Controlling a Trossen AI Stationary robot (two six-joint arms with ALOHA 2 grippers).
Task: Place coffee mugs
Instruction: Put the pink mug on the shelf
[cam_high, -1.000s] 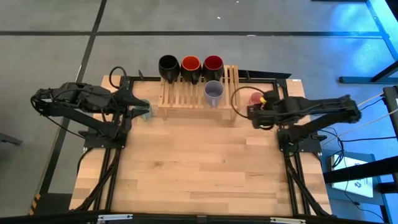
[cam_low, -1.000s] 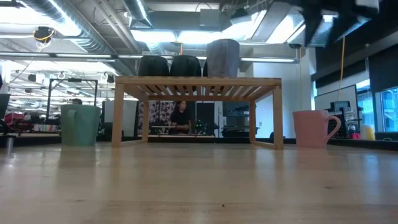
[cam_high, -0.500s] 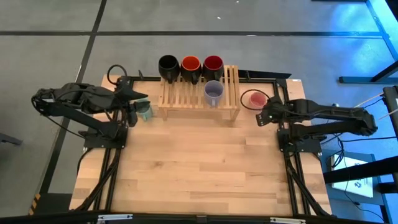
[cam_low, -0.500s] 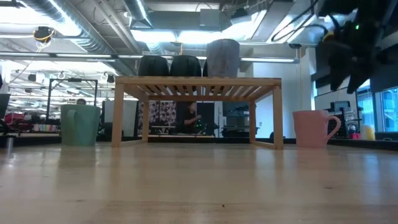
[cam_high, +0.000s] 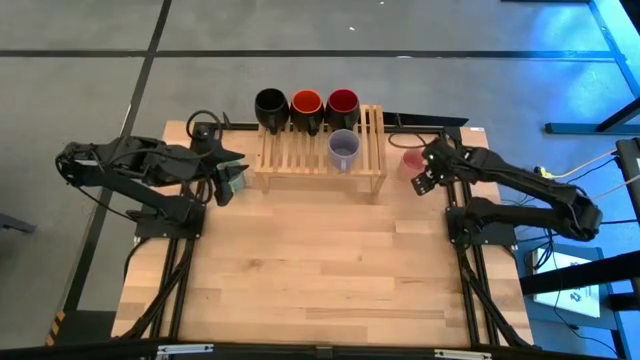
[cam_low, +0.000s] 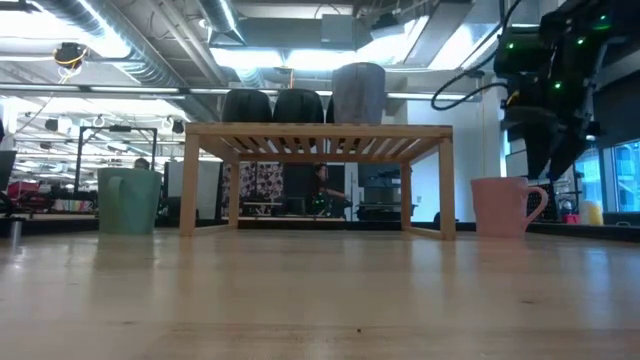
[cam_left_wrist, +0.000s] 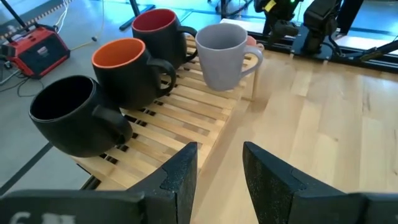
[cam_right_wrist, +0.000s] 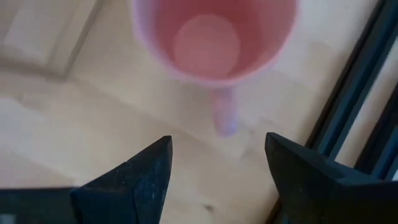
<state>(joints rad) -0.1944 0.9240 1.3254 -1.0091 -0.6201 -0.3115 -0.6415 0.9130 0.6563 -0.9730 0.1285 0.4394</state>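
Observation:
The pink mug (cam_high: 411, 160) (cam_low: 505, 205) stands on the table right of the wooden rack (cam_high: 318, 150). In the right wrist view the pink mug (cam_right_wrist: 214, 37) shows from above, handle (cam_right_wrist: 224, 115) toward my fingers. My right gripper (cam_right_wrist: 217, 180) (cam_high: 429, 175) hangs open above it, pointing down, apart from it. The green mug (cam_high: 238, 184) (cam_low: 130, 200) stands left of the rack, partly under my open left gripper (cam_high: 228, 182) (cam_left_wrist: 217, 180). On the rack's slats stand the black (cam_left_wrist: 78, 118), orange-red (cam_left_wrist: 127, 68), dark red (cam_left_wrist: 158, 31) and lavender-grey (cam_left_wrist: 224, 53) mugs.
The rack sits at the table's far middle; its legs (cam_low: 190, 185) (cam_low: 445, 190) raise it above the tabletop. Black frame rails (cam_high: 455, 150) run close beside the pink mug. The near half of the table (cam_high: 320, 270) is bare wood. A person shows far behind the rack (cam_low: 322, 190).
My right gripper has tipped to point down and come down over the pink mug. My left gripper has stayed by the green mug. No mug has moved.

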